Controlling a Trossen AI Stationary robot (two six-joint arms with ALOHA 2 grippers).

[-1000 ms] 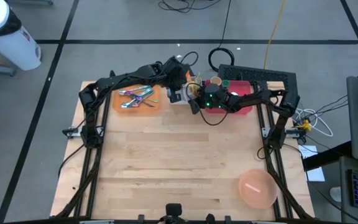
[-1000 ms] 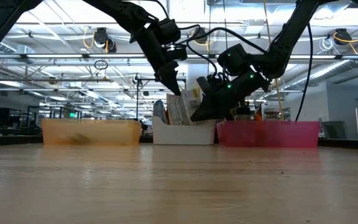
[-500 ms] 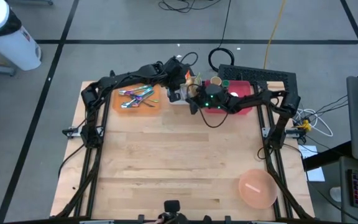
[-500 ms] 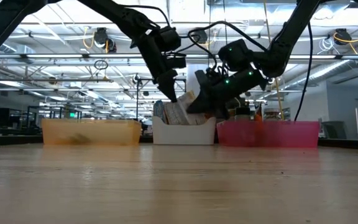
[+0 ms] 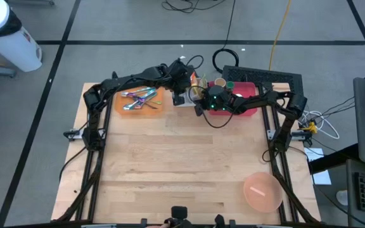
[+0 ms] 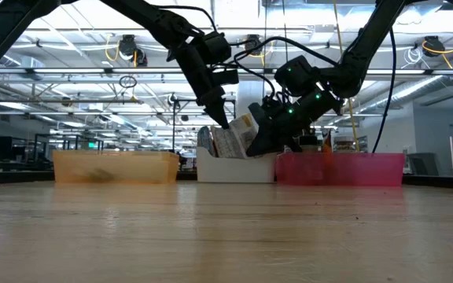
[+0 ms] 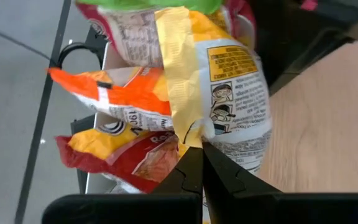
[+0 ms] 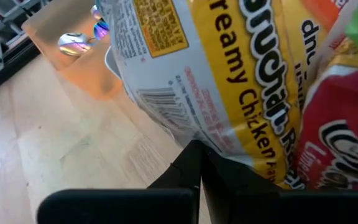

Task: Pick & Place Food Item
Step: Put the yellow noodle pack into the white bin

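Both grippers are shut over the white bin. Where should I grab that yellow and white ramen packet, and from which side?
Judging from the wrist views, take the ramen packet by its flat crimped top edge, from above. It stands upright in the white bin, packed tight against the orange packet, so its broad faces look blocked. The left gripper sits right at that seam, shut; open it first.

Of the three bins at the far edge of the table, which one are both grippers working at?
The white middle bin, full of food packets. The left gripper and right gripper meet above it; the orange bin and pink bin flank it, untouched.
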